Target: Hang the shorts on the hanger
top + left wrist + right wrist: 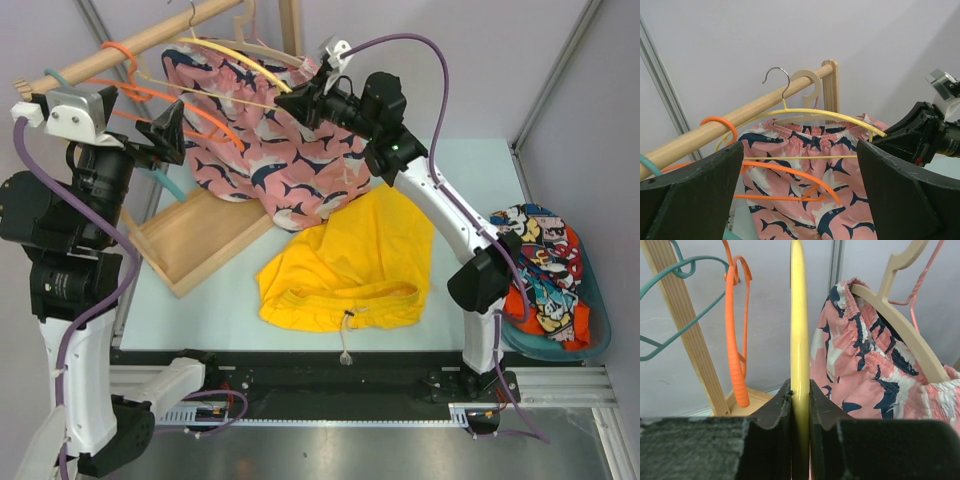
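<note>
The yellow shorts [345, 262] lie flat on the table in front of the rack, waistband and pale drawstring toward the near edge. The pale-yellow hanger [245, 58] is held up with its hook off the wooden rod; it also shows in the left wrist view [830, 114] and the right wrist view [799, 325]. My right gripper [303, 92] is shut on the hanger's right arm tip, its jaws [800, 395] clamped on the yellow bar. My left gripper [172, 135] is open and empty, raised at the rack's left side. In its wrist view [800, 152] it faces the hangers without touching them.
The wooden rod [130, 45] carries pink whale-print shorts [275, 150] on a beige wooden hanger [805, 85], orange hangers [785, 170] and a teal hanger [165, 180]. The rack's wooden base tray [195, 240] lies at the left. A teal basket [590, 335] holding a cartoon-print garment [545, 265] stands at the right.
</note>
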Controlling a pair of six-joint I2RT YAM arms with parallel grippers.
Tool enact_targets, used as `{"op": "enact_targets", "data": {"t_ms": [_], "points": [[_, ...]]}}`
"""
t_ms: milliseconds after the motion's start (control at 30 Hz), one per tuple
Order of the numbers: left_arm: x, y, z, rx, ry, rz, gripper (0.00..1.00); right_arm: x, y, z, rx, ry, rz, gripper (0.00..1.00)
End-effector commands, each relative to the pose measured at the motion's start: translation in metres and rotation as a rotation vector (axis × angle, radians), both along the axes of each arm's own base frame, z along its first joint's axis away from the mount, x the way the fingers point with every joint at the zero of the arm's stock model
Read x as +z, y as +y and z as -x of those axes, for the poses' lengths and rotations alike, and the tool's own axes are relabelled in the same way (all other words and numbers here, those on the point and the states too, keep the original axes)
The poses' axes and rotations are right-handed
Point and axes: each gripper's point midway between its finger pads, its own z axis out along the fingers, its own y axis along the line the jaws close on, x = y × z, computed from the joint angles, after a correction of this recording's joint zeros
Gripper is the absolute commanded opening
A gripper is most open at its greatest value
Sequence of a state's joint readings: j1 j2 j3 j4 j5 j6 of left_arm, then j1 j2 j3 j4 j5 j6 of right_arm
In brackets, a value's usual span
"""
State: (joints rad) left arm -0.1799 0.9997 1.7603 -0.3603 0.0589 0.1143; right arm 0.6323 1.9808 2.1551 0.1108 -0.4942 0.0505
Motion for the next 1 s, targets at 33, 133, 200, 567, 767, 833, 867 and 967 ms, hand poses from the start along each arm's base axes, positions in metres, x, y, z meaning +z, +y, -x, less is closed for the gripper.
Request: {"op": "enact_targets", "data": {"t_ms": [33, 133, 200, 567, 767, 833, 867, 967], "points": [[0.0, 0.001, -0.004, 0.004, -0.009, -0.012, 1.0, 0.055, -0.028, 0.024, -0.014, -0.117, -0.078, 0.0], [-0.008, -0.005, -0.01, -0.017, 0.011, -0.029, 1.0, 0.054, -0.041, 0.029, -0.024, -0.119, -0.053, 0.0], [-0.021, -0.019, -0.015, -0.086, 0.048, -0.071, 1.0, 0.046, -0.051, 0.035, -0.029, -0.112, -0.025, 0.0], [-0.091, -0.085, -0.02, -0.465, 0.22, -0.179, 1.0, -0.005, -0.122, 0.066, -0.131, -0.058, 0.124, 0.0], [-0.127, -0.11, -0.017, -0.559, 0.271, -0.264, 1.0, -0.043, -0.165, 0.102, -0.129, 0.045, 0.25, 0.0], [-0.139, -0.124, -0.012, -0.587, 0.273, -0.327, 1.0, -0.053, -0.174, 0.116, -0.1, 0.063, 0.298, 0.0], [-0.153, -0.127, -0.01, -0.599, 0.308, -0.347, 1.0, -0.064, -0.179, 0.137, -0.057, 0.108, 0.337, 0.0], [-0.174, -0.133, 0.0, -0.637, 0.331, -0.388, 1.0, -0.094, -0.191, 0.171, -0.006, 0.225, 0.419, 0.0]]}}
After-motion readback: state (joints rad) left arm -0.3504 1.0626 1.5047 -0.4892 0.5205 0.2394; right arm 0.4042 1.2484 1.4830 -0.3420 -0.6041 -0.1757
